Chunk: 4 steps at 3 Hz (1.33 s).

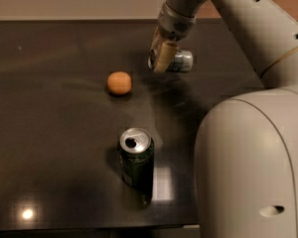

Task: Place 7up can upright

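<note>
The 7up can [181, 61] is a silver-grey can lying on its side at the far middle of the dark table [49, 133]. My gripper [159, 63] comes down from the arm above and is shut on the can's left end. One tan finger [165, 55] crosses the front of the can, and the other finger is hidden behind it. The can looks slightly off the table surface, still horizontal.
A dark green can with a silver top [136, 160] stands upright near the front edge. A small orange ball-like fruit [119, 82] lies left of the gripper. My large white arm body [253, 167] fills the right side.
</note>
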{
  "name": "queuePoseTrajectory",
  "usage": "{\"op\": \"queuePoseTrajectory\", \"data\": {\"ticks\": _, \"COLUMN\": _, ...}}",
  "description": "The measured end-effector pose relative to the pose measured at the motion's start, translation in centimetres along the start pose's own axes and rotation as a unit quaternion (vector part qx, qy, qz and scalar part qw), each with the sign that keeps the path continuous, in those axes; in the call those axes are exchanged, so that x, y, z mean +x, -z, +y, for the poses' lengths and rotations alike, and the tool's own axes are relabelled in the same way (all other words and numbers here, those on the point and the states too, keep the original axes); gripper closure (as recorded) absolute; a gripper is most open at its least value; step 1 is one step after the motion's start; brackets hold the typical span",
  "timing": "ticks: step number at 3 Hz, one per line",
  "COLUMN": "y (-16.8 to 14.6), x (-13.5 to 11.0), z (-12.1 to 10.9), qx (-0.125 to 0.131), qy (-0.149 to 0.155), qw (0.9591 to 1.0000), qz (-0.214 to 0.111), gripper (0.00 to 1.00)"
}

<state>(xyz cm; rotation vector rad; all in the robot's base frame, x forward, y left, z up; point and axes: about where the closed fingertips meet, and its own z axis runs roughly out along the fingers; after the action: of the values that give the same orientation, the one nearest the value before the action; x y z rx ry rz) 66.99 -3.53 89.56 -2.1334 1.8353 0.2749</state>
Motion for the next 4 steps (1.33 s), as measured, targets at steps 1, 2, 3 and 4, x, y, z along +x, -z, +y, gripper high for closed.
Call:
{"op": "queuePoseTrajectory", "data": {"ticks": 1, "y": 2.0, "x": -1.1, "z": 0.7, "qx": 0.01, "qy": -0.02, "qw": 0.9964, "qz": -0.082, "gripper": 1.0}}
{"op": "queuePoseTrajectory", "data": {"ticks": 2, "y": 3.7, "x": -2.0, "z": 1.6, "qx": 0.017, "qy": -0.04, "qw": 0.985, "qz": -0.167, "gripper": 1.0}}
{"op": "queuePoseTrajectory", "data": {"ticks": 3, "y": 4.9, "x": -2.4, "z": 2.5, "qx": 0.024, "qy": -0.065, "qw": 0.9687, "qz": -0.238, "gripper": 1.0}}
{"op": "queuePoseTrajectory", "data": {"ticks": 4, "y": 5.5, "x": -2.5, "z": 3.3, "qx": 0.032, "qy": -0.096, "qw": 0.9494, "qz": -0.297, "gripper": 1.0}}
